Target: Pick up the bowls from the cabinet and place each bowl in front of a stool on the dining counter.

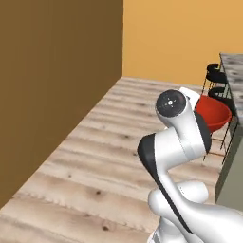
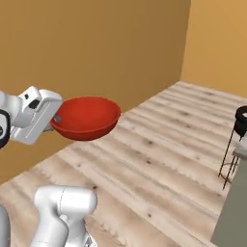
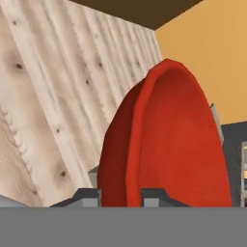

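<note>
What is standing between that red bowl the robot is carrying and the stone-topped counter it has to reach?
The gripper holds the red bowl in the air above open wooden floor. Toward the dining counter, black wire stools stand along its side. Nothing else visible lies in between; the bowl would have to go over them onto the top.

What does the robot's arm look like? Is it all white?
Mostly. The arm is glossy white and rounded, with dark bands at its joints and a round grey cap on one. The hand is a boxy white block with small dark finger tips.
</note>
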